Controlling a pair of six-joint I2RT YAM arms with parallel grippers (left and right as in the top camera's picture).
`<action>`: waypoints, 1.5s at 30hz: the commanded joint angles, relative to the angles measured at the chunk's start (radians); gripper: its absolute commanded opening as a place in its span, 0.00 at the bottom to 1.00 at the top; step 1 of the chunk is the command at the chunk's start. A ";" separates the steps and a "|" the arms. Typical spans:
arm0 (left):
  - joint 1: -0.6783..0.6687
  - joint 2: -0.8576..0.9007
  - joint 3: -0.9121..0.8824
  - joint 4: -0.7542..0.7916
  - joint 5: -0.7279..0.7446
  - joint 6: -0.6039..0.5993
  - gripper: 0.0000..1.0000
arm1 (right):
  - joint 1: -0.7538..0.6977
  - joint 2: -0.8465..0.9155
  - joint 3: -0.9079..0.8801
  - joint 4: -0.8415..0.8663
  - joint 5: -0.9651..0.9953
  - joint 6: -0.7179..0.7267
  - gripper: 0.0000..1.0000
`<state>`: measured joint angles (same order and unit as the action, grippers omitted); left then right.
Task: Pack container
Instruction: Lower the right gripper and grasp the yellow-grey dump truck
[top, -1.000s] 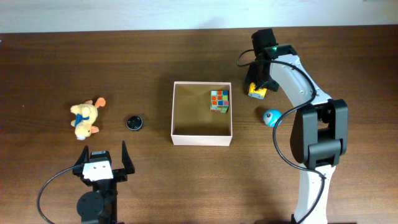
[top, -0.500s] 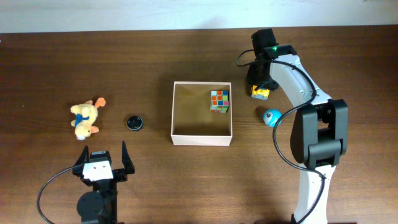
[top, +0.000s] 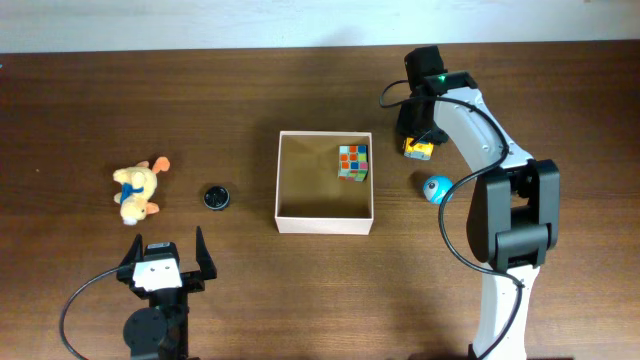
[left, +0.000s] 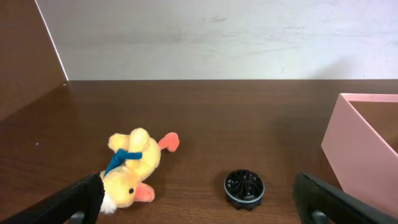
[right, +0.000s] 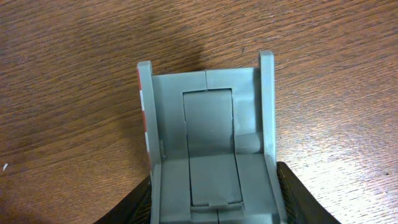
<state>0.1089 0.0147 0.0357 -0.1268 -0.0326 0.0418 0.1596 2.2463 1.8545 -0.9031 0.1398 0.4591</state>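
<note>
The container (top: 325, 224) is a square white-walled box with a tan inside at the table's middle; its pink-looking corner shows in the left wrist view (left: 357, 143). A coloured puzzle cube (top: 353, 162) lies in its far right corner. My right gripper (top: 417, 135) is right of the box's far corner and shut on a small yellow and grey toy (top: 415, 149). In the right wrist view the toy's grey body (right: 211, 143) fills the space between the black jaws (right: 214, 202). My left gripper (top: 165, 255) is open and empty near the front left (left: 200, 202).
A yellow plush duck (top: 136, 190) (left: 132, 167) lies at the left with a black round disc (top: 217, 197) (left: 244, 186) to its right. A blue ball (top: 436, 188) sits just right of the container. A pale wall runs along the far edge.
The yellow toy has shifted slightly to the right in the right gripper's jaws. The left arm and the other things have not moved.
</note>
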 joint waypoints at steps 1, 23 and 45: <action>0.005 -0.010 -0.005 0.002 0.011 0.016 0.99 | -0.005 -0.002 0.007 0.003 0.002 -0.016 0.41; 0.005 -0.010 -0.005 0.002 0.011 0.015 0.99 | -0.005 -0.001 0.045 0.002 0.002 -0.243 0.41; 0.005 -0.010 -0.005 0.002 0.011 0.015 0.99 | -0.005 -0.001 0.044 0.005 0.002 -0.242 0.30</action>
<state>0.1089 0.0147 0.0357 -0.1268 -0.0326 0.0418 0.1596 2.2463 1.8812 -0.9020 0.1394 0.2241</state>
